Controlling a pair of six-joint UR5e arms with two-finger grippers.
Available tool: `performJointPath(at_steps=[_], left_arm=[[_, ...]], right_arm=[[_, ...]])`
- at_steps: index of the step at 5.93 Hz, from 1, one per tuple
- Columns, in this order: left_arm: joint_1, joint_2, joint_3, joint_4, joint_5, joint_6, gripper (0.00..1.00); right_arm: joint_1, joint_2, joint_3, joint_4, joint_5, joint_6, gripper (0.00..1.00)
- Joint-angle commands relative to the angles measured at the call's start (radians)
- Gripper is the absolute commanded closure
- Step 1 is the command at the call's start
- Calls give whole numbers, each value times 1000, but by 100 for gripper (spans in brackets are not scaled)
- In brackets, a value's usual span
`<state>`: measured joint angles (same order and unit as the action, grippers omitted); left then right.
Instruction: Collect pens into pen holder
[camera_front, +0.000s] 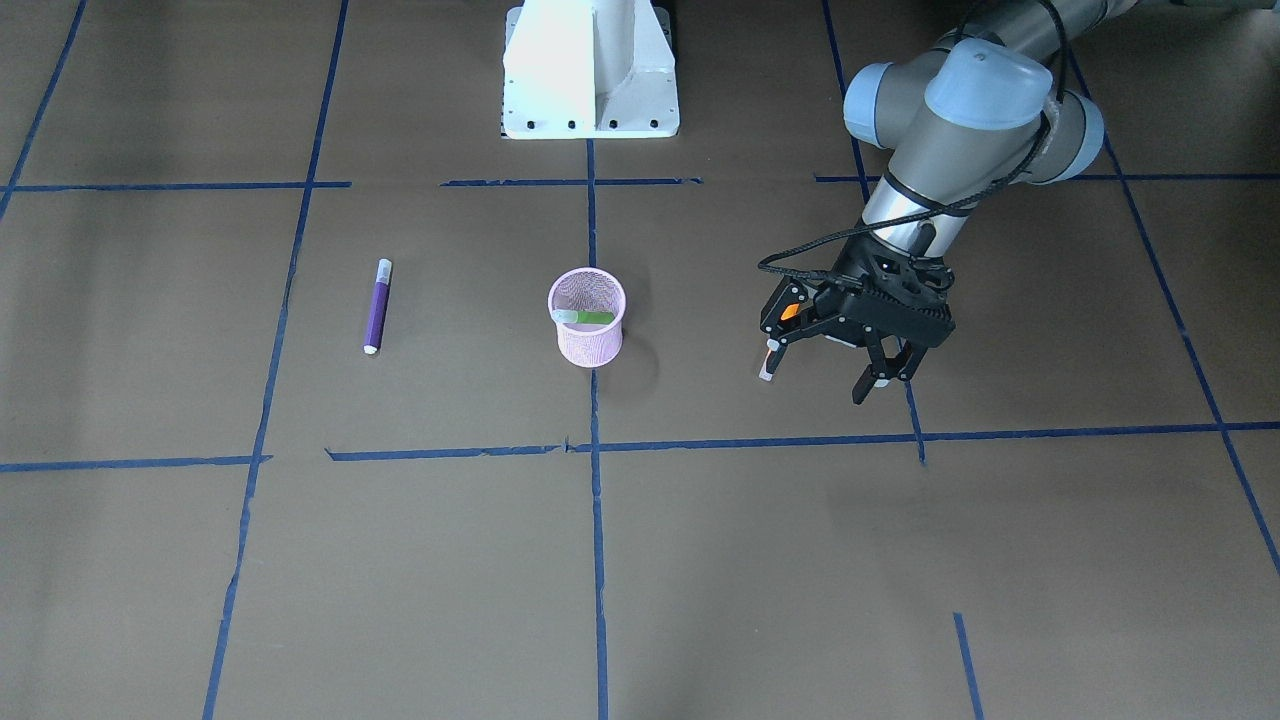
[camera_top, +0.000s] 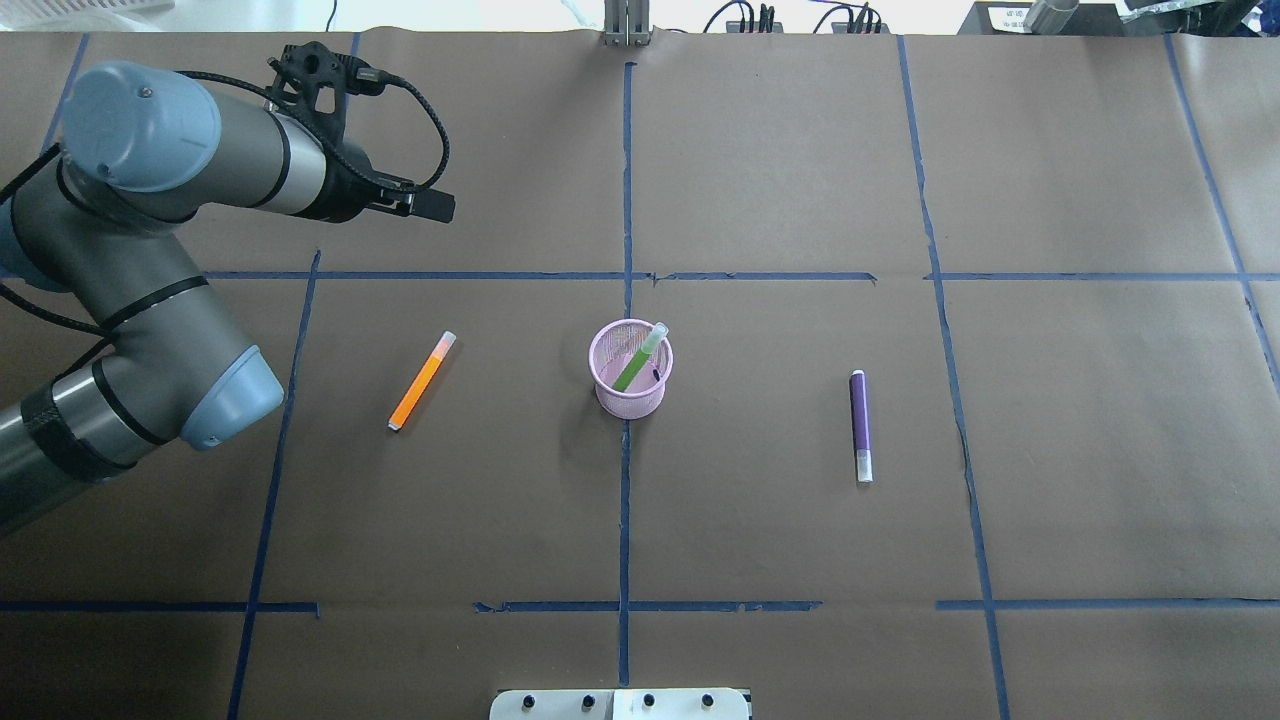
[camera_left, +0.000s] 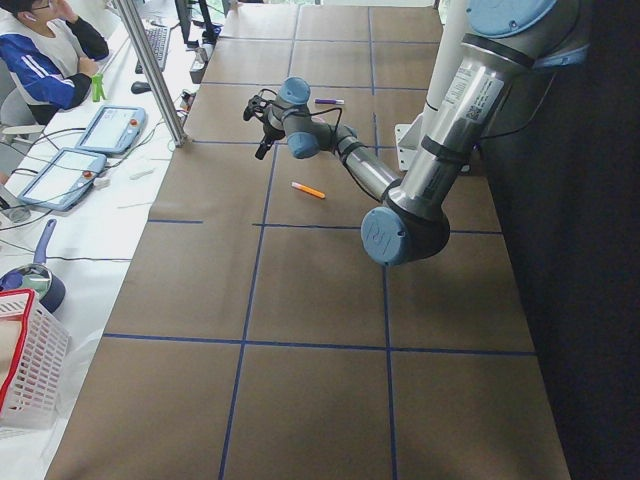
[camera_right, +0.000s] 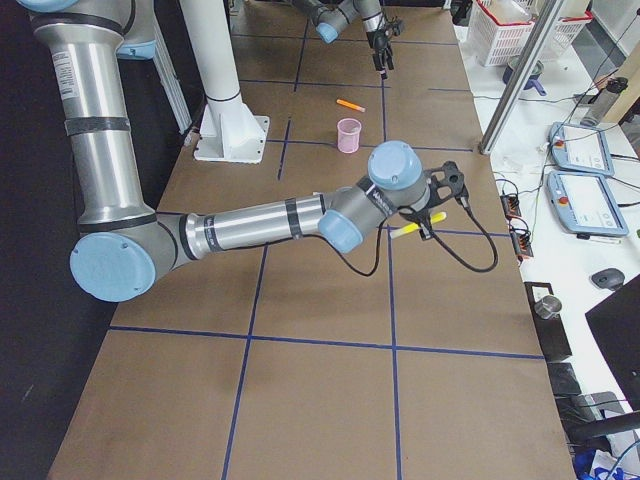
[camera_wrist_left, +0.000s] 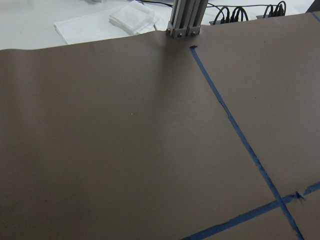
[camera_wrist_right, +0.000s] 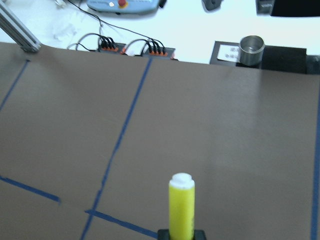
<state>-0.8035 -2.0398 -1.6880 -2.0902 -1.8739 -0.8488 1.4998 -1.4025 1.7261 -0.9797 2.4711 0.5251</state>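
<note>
Here the left gripper (camera_front: 822, 362) is held in the air over the table (camera_top: 780, 520). Its jaws are spread wide with nothing between them, as the front view shows; in the overhead view it is seen side-on and the gap cannot be judged. The right gripper (camera_right: 432, 224) is seen only in the right side view and in its own wrist view, where the jaws are closed on the middle of a yellow pen (camera_wrist_right: 182, 205). That pen's long axis runs straight out from the jaws, white-plugged base end outermost. The pen holder (camera_top: 628, 400) is set upright, well to the robot's right of the left jaws. The green pen (camera_top: 632, 368) is leaned inside it, cap end up and tipped past the rim, away from the robot and to its right. The orange pen (camera_top: 421, 383) is laid flat below the left jaws and apart from them, on a diagonal with its cap end pointing away from the robot and rightward. It is shown whole from overhead, whereas in the front view the gripper covers its middle. The purple pen (camera_top: 859, 420) is laid farthest from the left jaws, beyond the holder, with its axis running nearly straight toward the robot and its cap end nearer it. In the left wrist view brown covering, blue tape (camera_wrist_left: 240, 135) and the white table edge with a metal post, cables and cloths are taken in.
</note>
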Motion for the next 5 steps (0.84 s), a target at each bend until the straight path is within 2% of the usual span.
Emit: performJointPath(at_steps=[1, 2, 3, 4, 5], left_arm=[[-2, 32, 1, 6, -24, 0, 0], [-5, 38, -1, 6, -66, 0, 0], [-3, 38, -1, 7, -68, 0, 0], [-3, 38, -2, 6, -82, 0, 0], [-3, 39, -1, 7, -83, -1, 0]], right_arm=[[-245, 65, 226, 3, -308, 363, 100], [-397, 86, 281, 44, -486, 462, 100], [-570, 102, 288, 111, -711, 481, 100], [-752, 102, 308, 122, -953, 487, 100], [-921, 114, 299, 160, -1142, 486, 100]])
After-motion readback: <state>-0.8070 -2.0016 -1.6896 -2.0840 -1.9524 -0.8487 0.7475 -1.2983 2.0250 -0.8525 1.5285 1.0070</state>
